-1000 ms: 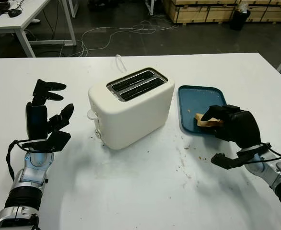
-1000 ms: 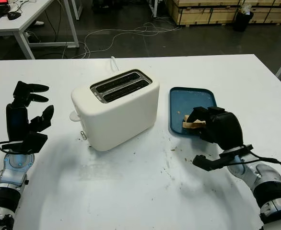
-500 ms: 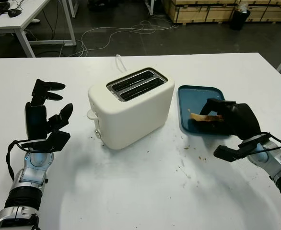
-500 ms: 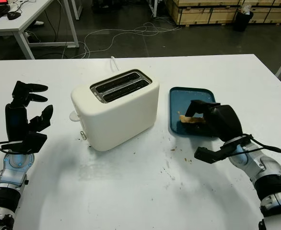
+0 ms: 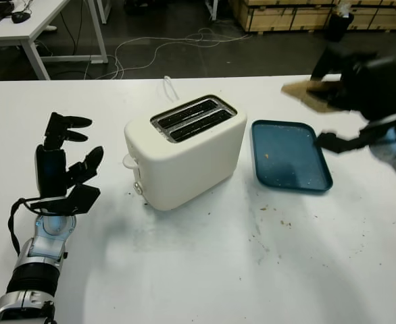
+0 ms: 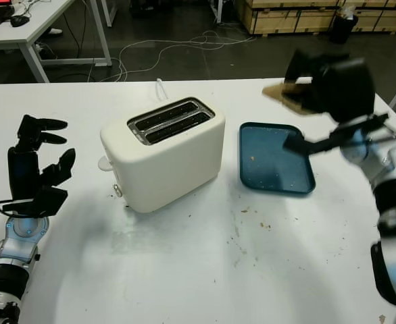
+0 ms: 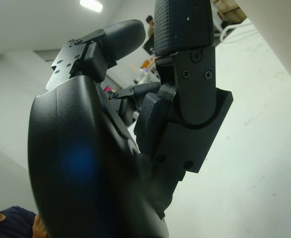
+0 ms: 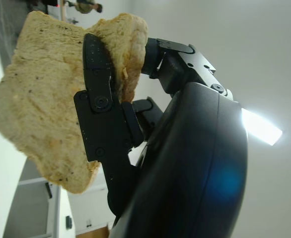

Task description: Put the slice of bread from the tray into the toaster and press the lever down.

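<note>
My right hand point(image 5: 333, 84) is raised high over the far end of the blue tray point(image 5: 289, 156), shut on the slice of bread point(image 5: 306, 93), which lies nearly flat in its fingers point(image 8: 103, 104). The same bread point(image 8: 46, 109) is seen close up in the right wrist view, tan and seeded. The cream toaster point(image 5: 184, 150) stands mid-table with two open slots point(image 5: 191, 119) on top and a lever point(image 5: 128, 162) at its left end. My left hand point(image 5: 66, 169) is open, held upright left of the toaster.
Crumbs dot the tray and the white table point(image 5: 205, 270) in front of it. A white cord point(image 5: 169, 86) runs from behind the toaster. Beyond the table lie a floor with cables point(image 5: 157, 47), another table and wooden crates point(image 5: 286, 15). A person point(image 7: 6, 220) shows in the left wrist view.
My right hand has lifted the bread off the tray and swung up and away toward the table's far right. The tray now holds crumbs alone. The left hand has not moved.
</note>
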